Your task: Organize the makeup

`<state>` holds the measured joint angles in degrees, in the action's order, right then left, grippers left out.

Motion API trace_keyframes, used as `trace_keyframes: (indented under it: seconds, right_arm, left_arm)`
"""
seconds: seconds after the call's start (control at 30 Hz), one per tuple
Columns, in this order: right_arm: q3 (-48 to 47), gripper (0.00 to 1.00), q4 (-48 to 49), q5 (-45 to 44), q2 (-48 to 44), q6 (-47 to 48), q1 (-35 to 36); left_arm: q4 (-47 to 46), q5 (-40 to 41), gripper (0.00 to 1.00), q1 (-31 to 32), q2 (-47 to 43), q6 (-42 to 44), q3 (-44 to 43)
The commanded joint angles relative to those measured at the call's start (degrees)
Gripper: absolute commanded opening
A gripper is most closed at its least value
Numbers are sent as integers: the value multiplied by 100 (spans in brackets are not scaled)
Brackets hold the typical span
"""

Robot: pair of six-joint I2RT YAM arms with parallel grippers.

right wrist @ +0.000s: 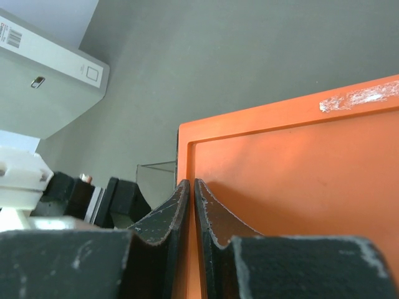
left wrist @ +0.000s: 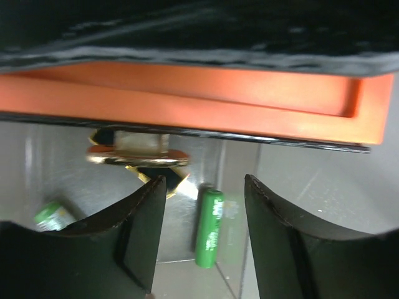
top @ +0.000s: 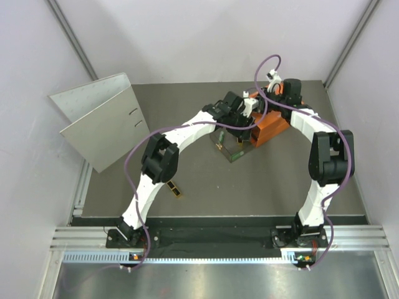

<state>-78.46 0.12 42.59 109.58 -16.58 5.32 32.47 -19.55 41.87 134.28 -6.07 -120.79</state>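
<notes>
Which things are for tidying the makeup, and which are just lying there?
For the job:
- green stick and gold-and-black piece in the clear tray
- orange drawer box, touched by the shut right gripper

Just lying there:
- grey ring binder
- small dark piece, too small to name

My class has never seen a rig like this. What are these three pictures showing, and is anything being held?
Two white robot arms stand bolted at the edge of a table, each ending in a two-finger gripper. One picture looks down from above; the other two come from cameras on the wrists. On the table lie a grey binder, an orange box and a clear tray. The left gripper is open and holds nothing; a green stick lies just beyond it. The right gripper is shut on nothing, its fingertips against the orange box.
</notes>
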Motion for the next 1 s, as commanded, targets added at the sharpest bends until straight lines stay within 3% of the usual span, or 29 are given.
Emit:
trace_keyframes:
  seconds: [0.0,0.2,0.33,0.5,0.7,0.97]
  right_arm:
    - [621,10,-2183,-858,942,498,48]
    - [656,10,-2157,-857,925,489,48]
    - [665,10,-2139,-849,916,489,48]
    - [691,10,-2113,-840,916,480,48]
    - [709,10,-2086,-831,907,454,57]
    - [682,10,-2104,-796,969,454,48]
  left_arm:
    - [-241,504,58,-30,-630,272,-24]
    - [-136,1435,70,-38,-1745,719,880]
    - [83,2270,77,-64,-2607,896,1986]
    - [505,2964,81,-223,-3697,633,2955]
    - [936,3299,90,-275,-4638,-8,4098]
    - [1524,3564,94,-320,-5166,834,4951]
